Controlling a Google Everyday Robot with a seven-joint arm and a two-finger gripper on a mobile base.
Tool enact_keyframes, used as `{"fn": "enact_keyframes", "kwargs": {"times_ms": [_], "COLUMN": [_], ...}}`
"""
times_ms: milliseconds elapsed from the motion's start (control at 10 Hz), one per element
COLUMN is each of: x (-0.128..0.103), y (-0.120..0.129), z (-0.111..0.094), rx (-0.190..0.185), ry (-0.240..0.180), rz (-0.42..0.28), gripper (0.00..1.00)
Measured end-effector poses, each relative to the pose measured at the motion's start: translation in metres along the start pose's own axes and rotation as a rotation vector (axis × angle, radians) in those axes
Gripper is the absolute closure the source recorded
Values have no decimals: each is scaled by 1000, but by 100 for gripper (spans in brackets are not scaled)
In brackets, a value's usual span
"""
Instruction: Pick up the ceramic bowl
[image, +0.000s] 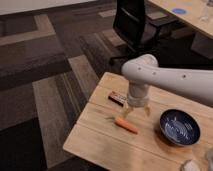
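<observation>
while the hand (137, 112) hangs fingers (128, 113) apart, the ceramic bowl (180, 127) sits nearby, untouched.

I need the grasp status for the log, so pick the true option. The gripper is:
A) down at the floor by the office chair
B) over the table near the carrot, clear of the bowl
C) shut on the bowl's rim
B: the gripper hangs well above the carrot with its fingers spread and empty, while the ceramic bowl sits untouched further along the table.
</observation>
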Motion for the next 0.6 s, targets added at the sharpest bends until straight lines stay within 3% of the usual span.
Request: {"fn": "enact_keyframes", "kwargs": {"times_ms": [100, 300, 600], "x": [15, 34, 38], "y": [-18, -38, -40], "z": [7, 15, 17], "rx": [-17, -35, -41], "ry": [11, 34, 40], "rz": [-88, -189, -213], "gripper": [35, 35, 35]}}
